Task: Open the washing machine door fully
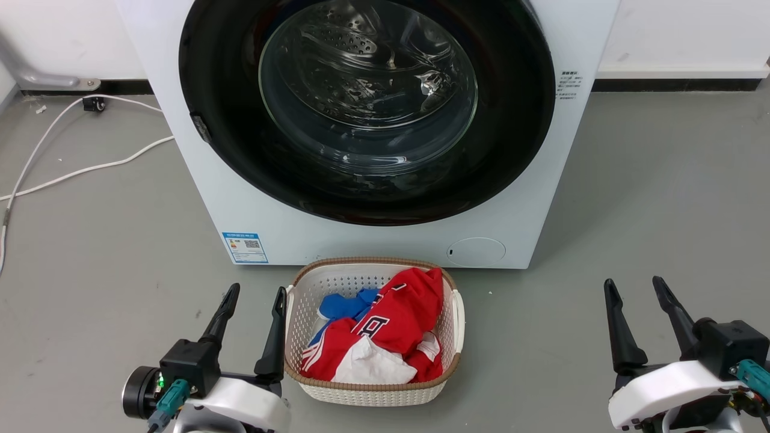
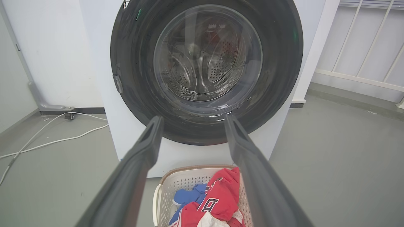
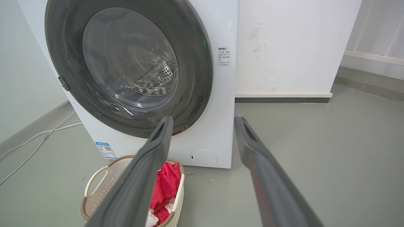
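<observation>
Up by the white wall [image 1: 686, 30], washing machine [image 1: 361, 240] stands on grey floor [image 1: 662, 180], front facing the head camera. Washing machine door [image 1: 517, 120] is closed, its glossy black disc lying flush on the machine's front and covering most of its width. Glass bowl [image 1: 367, 90] sits at the door's centre, with the perforated steel drum [image 1: 343, 39] visible through it; cannot tell if anything is in the drum. Small grey latch tab [image 1: 200, 127] on the door's left edge. Blue label [image 1: 245, 247] low left on the machine's front, round filter cap [image 1: 476, 251] low right, small printed sticker [image 1: 568, 84] right of the door.

Basket [image 1: 373, 260], white with a brown rim, sits on the floor just in front of the machine, close to its base; cannot tell if touching. Red, blue and white clothes [image 1: 391, 325] are piled in it.

Left gripper [image 1: 257, 290] is in front of the machine, left of the basket, its inner finger just beside the basket's handle; fingers spread, nothing between them. Right gripper [image 1: 633, 281] is in front of the machine, off past its right corner, well apart from the basket; fingers spread, empty. Both are well short of the door. In the left wrist view the fingertips frame the door's lower rim; in the right wrist view they frame the machine's lower right front.

White cable [image 1: 90, 168] runs on the floor left of the machine.
</observation>
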You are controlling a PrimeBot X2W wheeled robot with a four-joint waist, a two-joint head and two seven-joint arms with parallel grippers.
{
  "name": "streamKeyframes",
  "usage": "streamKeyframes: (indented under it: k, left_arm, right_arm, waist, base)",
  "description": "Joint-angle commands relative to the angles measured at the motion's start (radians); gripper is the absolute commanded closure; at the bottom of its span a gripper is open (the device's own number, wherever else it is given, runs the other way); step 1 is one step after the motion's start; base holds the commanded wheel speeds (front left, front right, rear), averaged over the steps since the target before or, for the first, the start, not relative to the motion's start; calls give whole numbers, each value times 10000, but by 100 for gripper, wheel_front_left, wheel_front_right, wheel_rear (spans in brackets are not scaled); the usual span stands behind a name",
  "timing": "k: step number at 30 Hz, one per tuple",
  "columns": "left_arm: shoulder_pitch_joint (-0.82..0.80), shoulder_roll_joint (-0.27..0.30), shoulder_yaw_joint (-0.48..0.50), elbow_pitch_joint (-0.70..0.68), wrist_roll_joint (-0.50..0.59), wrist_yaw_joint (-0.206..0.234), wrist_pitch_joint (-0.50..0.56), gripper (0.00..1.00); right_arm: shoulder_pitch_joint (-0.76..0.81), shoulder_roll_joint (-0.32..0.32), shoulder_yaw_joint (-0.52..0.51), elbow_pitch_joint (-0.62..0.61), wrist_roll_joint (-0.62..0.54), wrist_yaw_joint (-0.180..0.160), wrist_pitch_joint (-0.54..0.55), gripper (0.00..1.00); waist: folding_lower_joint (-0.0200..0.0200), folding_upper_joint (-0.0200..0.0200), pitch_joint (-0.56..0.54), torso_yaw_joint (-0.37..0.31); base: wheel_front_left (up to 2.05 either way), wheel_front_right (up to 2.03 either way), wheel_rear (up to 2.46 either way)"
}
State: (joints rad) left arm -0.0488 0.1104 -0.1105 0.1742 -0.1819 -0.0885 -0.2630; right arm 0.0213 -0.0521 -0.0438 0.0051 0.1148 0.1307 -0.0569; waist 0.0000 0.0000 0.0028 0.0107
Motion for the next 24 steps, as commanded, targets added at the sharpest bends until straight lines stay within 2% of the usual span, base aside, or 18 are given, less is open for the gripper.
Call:
streamKeyframes:
  k: [1, 3, 4, 6, 9, 12, 15, 21, 24]
  left_arm:
    - [15, -42, 53, 35, -42, -51, -25, 0]
    - [5, -74, 89, 52, -48, -62, -25, 0]
    - [9, -84, 101, 66, -40, -69, -25, 0]
    - [14, -105, 130, 83, -23, -79, -25, 0]
    - [0, -127, 174, 82, 49, -111, -25, 0]
    - [-15, -142, 210, 49, 120, -127, -25, 0]
    - [-3, -164, 263, 9, 203, -142, -25, 0]
    - [-83, -238, 260, -80, 317, -158, -25, 0]
    - [-129, -286, 257, -172, 338, -152, -25, 0]
  right_arm:
    - [24, 27, -10, 26, 57, 1, -36, 0]
    - [35, 27, -8, 58, 148, 1, -2, 0]
    - [41, 27, -9, 67, 166, 1, 16, 41]
    - [50, 28, -18, 76, 245, 1, 36, 100]
    - [54, 28, -32, 86, 370, 1, 102, 100]
    - [41, 28, -106, 142, 996, 1, 186, 100]
    - [-19, 27, -190, 305, 2833, 1, 308, 100]
    - [-214, 21, -440, 624, 7522, 1, 801, 100]
    - [-421, 18, -804, 768, 10232, 1, 1027, 100]
  waist:
    - [0, 0, -1, 7]
    - [0, 0, -5, 12]
    - [0, 0, -6, 15]
    - [0, 0, -3, 21]
    - [0, 0, 12, 23]
    - [0, 0, 36, 16]
    - [0, 0, 61, -14]
    - [0, 0, 143, -98]
    - [0, 0, 207, -141]
  base:
    - [0, 0, 0]
    - [0, 0, 0]
    - [0, 0, 0]
    - [0, 0, 0]
    - [0, 0, 0]
    - [0, 0, 0]
    - [0, 0, 0]
    - [0, 0, 0]
    - [0, 0, 0]
